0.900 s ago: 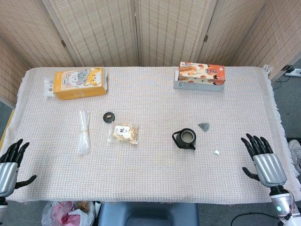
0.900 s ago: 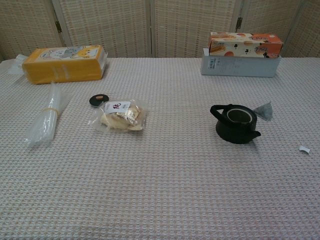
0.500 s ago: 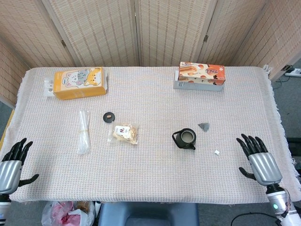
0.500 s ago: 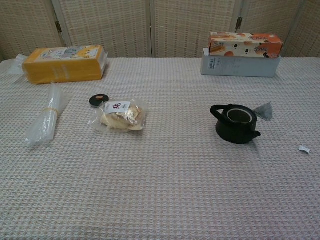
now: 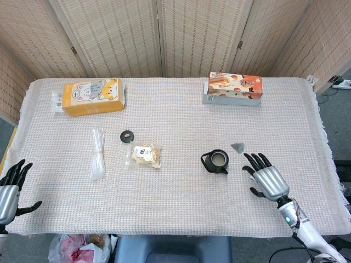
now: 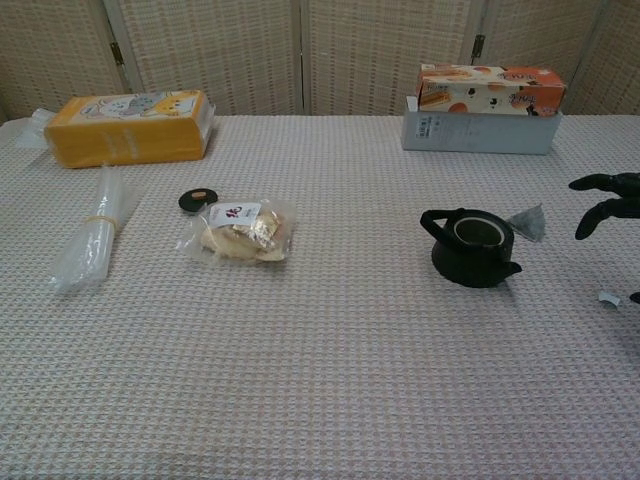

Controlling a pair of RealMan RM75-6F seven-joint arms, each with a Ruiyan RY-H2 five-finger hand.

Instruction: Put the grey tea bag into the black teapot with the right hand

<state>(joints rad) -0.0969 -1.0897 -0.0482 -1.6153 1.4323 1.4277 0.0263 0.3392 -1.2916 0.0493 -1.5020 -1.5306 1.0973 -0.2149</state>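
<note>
The black teapot (image 5: 215,161) (image 6: 471,246) stands uncovered right of the table's middle. The grey tea bag (image 5: 238,147) (image 6: 528,222) lies just beyond it to the right, on the cloth. My right hand (image 5: 265,178) hovers over the table right of the teapot, fingers spread and empty, fingertips a little short of the tea bag; in the chest view only its fingers (image 6: 607,205) show at the right edge. My left hand (image 5: 11,186) hangs open over the table's front left corner.
A small white tag (image 6: 608,297) lies near the right hand. The black lid (image 5: 127,136), a snack packet (image 5: 144,155) and a straw bundle (image 5: 97,152) lie to the left. A yellow box (image 5: 92,96) and an orange box (image 5: 233,89) stand at the back.
My right hand has moved from near the table's right edge inward and leftward, over the cloth toward the tea bag, covering the white tag in the head view. The left hand barely shifted.
</note>
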